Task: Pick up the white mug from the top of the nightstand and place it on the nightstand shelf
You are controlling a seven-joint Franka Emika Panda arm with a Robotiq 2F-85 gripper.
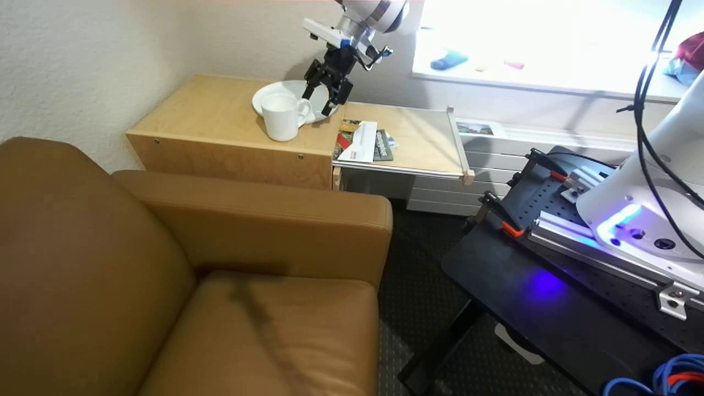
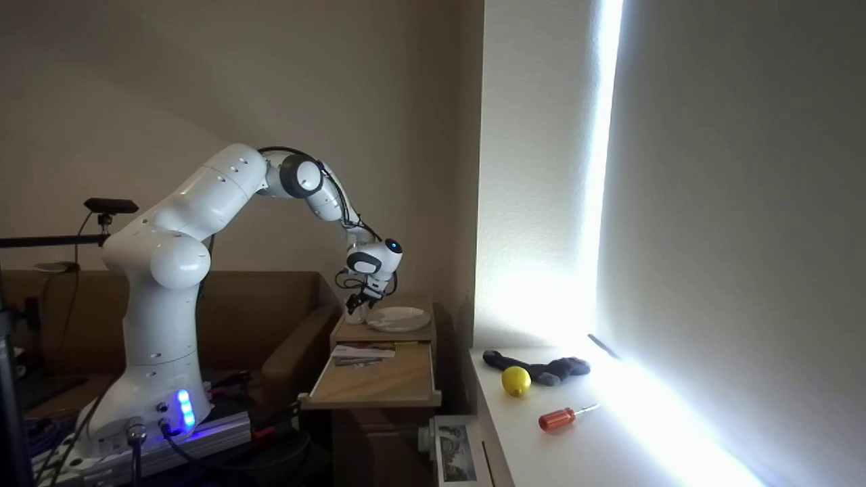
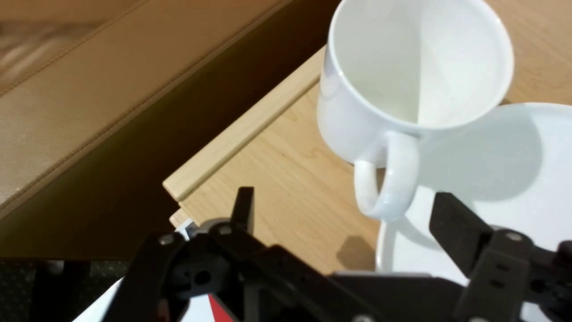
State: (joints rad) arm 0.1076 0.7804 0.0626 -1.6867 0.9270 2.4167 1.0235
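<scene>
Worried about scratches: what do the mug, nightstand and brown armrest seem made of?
White mug: probably glazed ceramic, given its glossy highlights.
Nightstand: seemingly light wood or veneer, satin finish, visible grain.
Brown armrest: leather or imitation leather, soft sheen, stitched seams.

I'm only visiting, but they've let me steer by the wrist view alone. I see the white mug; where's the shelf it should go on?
Observer: In both exterior views, the shelf juts out from the nightstand, just below its top.
Visitor: I also see white paper at the bottom of my picture. What is it lying on?
Observer: On that shelf, among other papers, at the end nearest the nightstand.
</scene>
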